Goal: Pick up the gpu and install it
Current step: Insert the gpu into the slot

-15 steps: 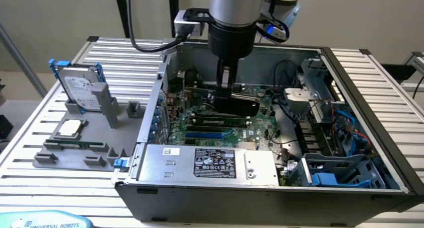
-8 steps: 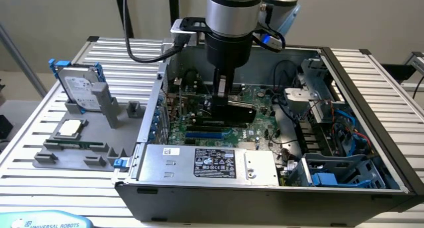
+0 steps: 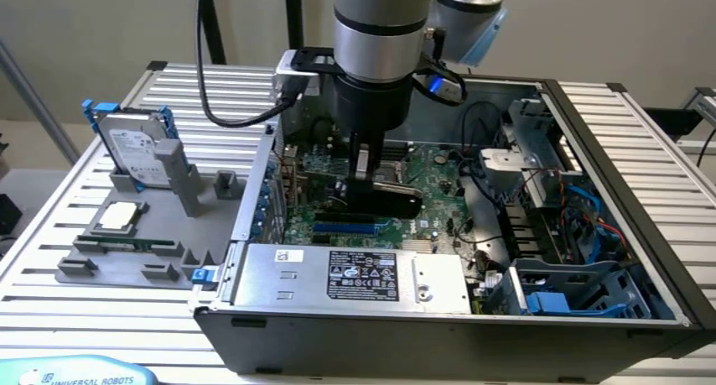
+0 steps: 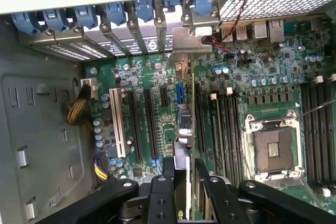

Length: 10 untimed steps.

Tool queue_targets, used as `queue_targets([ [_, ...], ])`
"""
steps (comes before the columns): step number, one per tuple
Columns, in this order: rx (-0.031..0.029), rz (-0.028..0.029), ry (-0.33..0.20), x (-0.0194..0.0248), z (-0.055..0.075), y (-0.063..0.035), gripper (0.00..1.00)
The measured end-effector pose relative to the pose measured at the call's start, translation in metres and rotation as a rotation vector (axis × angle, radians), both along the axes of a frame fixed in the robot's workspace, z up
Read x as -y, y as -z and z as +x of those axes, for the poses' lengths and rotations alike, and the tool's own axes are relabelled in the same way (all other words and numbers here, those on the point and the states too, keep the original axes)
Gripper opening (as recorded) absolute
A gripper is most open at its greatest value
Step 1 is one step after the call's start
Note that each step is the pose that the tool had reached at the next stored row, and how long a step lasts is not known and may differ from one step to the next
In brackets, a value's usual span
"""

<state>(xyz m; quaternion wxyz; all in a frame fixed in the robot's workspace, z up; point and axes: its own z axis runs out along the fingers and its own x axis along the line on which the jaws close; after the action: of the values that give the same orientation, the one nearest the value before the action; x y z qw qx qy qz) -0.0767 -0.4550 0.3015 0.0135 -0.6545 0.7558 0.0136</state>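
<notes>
Gpu (image 3: 391,205) hangs clamped in my gripper (image 3: 363,182), long axis parallel to the expansion slots (image 4: 147,124) just below.

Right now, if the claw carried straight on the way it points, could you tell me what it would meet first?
The claw is shut on the gpu, so the card's edge leads. It would probably meet the motherboard at its expansion slots first; which slot is unclear.

A robotics lab bench: open computer case (image 3: 448,339) on a slatted aluminium table (image 3: 655,150), parts fixture (image 3: 123,269) beside.
</notes>
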Motion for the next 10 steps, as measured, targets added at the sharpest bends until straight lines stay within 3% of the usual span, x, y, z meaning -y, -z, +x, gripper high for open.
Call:
queue_targets([
  [5,0.0020,0.0003,-0.007,0.0016,-0.009,0.0088,0.27],
  [10,0.0214,0.0042,-0.015,0.0016,-0.015,0.0149,0.27],
])
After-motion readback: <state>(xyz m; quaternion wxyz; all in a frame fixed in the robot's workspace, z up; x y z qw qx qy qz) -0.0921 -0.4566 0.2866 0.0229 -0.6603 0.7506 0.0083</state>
